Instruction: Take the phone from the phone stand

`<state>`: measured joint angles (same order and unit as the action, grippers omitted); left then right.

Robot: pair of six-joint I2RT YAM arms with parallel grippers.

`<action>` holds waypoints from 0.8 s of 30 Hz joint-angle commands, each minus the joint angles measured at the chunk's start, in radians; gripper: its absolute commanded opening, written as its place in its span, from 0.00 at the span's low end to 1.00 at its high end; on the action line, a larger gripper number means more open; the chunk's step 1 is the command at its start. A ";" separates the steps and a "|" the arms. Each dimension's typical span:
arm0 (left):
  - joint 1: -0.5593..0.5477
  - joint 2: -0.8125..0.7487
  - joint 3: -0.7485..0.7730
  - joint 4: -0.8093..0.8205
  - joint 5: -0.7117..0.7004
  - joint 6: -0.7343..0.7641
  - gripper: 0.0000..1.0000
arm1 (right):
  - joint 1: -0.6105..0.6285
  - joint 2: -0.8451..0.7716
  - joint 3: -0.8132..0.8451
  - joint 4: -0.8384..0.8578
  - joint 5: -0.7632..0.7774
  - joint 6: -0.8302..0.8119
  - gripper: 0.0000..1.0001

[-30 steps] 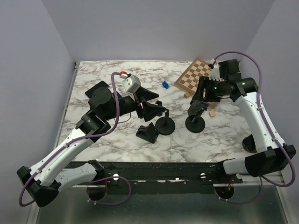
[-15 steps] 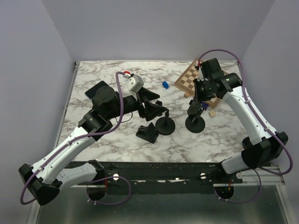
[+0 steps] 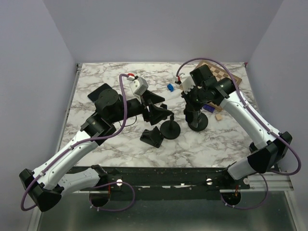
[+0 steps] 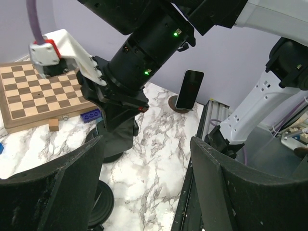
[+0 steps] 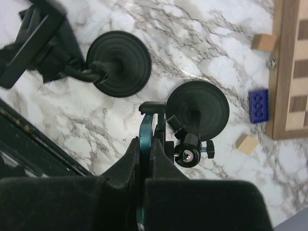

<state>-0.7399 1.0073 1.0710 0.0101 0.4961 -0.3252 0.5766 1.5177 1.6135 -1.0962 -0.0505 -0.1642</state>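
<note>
one phone [image 5: 146,131] edge-on within right gripper [image 5: 144,150]

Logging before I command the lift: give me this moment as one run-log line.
right claw: shut on phone | phone: in phone stand, not lifted | left claw: open, empty

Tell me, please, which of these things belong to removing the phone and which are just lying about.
In the job: phone, its phone stand, right gripper shut on the phone.
Lying about: chessboard, blue brick, wooden blocks, second stand.
</note>
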 commanded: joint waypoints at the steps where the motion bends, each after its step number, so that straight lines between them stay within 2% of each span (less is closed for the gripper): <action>1: -0.005 0.004 -0.005 0.019 0.020 -0.011 0.79 | 0.003 -0.074 -0.065 -0.013 -0.260 -0.295 0.01; 9: -0.009 0.013 -0.009 0.022 0.023 -0.016 0.79 | 0.003 -0.136 -0.162 0.010 -0.169 -0.382 0.01; 10: -0.009 0.013 -0.008 0.025 0.023 -0.017 0.79 | 0.003 -0.136 -0.165 0.022 -0.150 -0.379 0.07; 12: -0.010 0.010 -0.010 0.026 0.020 -0.017 0.79 | 0.002 -0.135 -0.167 0.054 -0.113 -0.349 0.31; 14: -0.011 0.008 -0.012 0.024 0.011 -0.013 0.79 | 0.003 -0.129 -0.159 0.065 -0.102 -0.319 0.47; 16: -0.010 0.005 -0.012 0.022 0.005 -0.009 0.79 | 0.002 -0.123 -0.150 0.082 -0.062 -0.274 0.60; 18: -0.011 0.004 -0.013 0.022 0.003 -0.008 0.79 | 0.003 -0.125 -0.149 0.086 -0.033 -0.240 0.69; 19: -0.010 0.005 -0.011 0.020 0.004 -0.006 0.79 | 0.003 -0.131 -0.147 0.080 -0.033 -0.229 0.94; 20: -0.011 0.006 -0.010 0.018 0.006 -0.006 0.79 | 0.003 -0.139 -0.141 0.079 -0.038 -0.218 1.00; 24: -0.012 0.004 -0.010 0.018 0.005 -0.005 0.79 | 0.003 -0.176 -0.104 0.099 0.014 -0.094 1.00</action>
<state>-0.7464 1.0187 1.0687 0.0135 0.4980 -0.3340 0.5747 1.3861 1.4651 -1.0218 -0.1104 -0.3927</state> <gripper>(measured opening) 0.792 0.997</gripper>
